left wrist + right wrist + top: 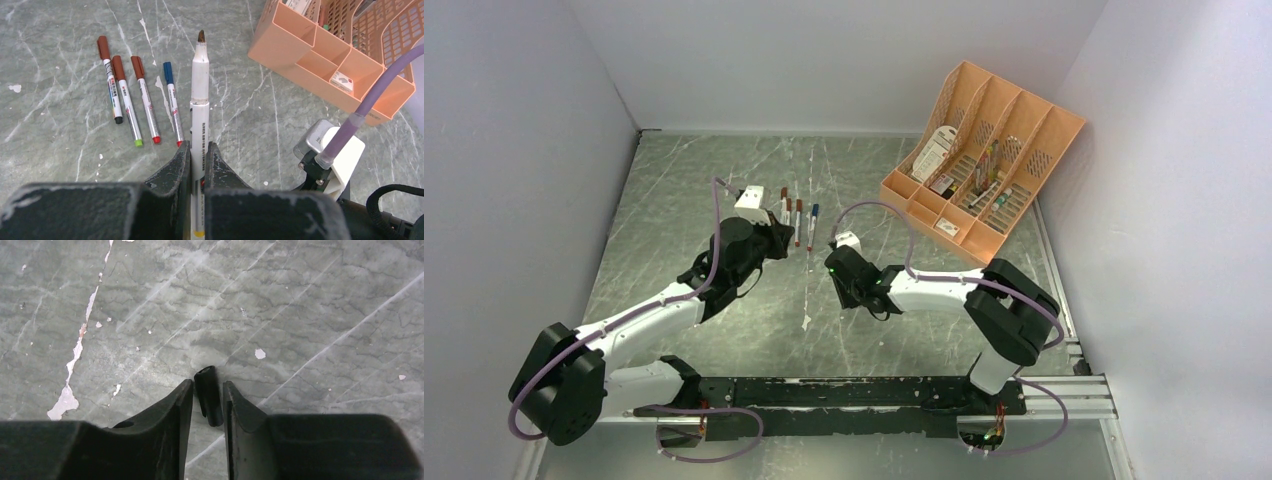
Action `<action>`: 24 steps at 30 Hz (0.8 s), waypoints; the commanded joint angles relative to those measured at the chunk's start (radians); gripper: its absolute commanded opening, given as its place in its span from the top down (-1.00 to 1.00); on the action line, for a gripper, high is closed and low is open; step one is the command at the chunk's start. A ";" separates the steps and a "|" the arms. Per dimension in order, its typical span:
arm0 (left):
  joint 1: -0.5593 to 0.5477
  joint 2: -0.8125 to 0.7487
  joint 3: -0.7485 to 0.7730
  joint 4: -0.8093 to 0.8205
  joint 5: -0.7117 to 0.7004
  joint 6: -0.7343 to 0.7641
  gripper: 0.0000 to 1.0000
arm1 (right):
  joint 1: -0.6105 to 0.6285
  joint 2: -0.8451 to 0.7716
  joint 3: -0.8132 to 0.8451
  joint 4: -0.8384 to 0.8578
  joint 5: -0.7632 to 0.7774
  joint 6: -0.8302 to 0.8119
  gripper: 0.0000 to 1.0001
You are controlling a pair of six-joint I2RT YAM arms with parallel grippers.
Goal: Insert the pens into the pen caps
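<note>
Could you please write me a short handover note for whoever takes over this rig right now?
Left hand: shut on an uncapped white marker pen with a dark brown tip.
Right hand: jaws stand either side of a short black plastic cap; whether they pinch it cannot be told.
Done: four capped white pens, three brown-capped and one blue-capped, lie in a row on the scratched grey table.
Left: secure the cap, bring it to the held pen's tip and press it on.
</note>
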 commanded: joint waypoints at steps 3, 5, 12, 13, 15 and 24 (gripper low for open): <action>0.005 -0.012 0.001 0.020 0.011 0.007 0.87 | 0.006 0.013 -0.005 -0.010 -0.003 -0.007 0.65; 0.006 -0.008 0.004 0.021 0.018 0.007 0.86 | 0.006 0.009 0.001 -0.013 0.007 -0.001 0.90; 0.006 -0.006 -0.024 0.169 0.258 -0.027 0.86 | -0.001 -0.190 -0.072 0.134 0.061 0.028 1.00; 0.005 -0.002 -0.042 0.230 0.330 -0.046 0.86 | -0.010 -0.245 -0.103 0.192 0.065 0.031 1.00; 0.005 0.026 -0.069 0.381 0.488 -0.133 0.87 | -0.031 -0.352 -0.175 0.337 0.059 0.038 1.00; -0.044 0.241 -0.138 1.048 0.716 -0.560 0.86 | -0.191 -0.664 -0.350 0.777 -0.063 0.089 1.00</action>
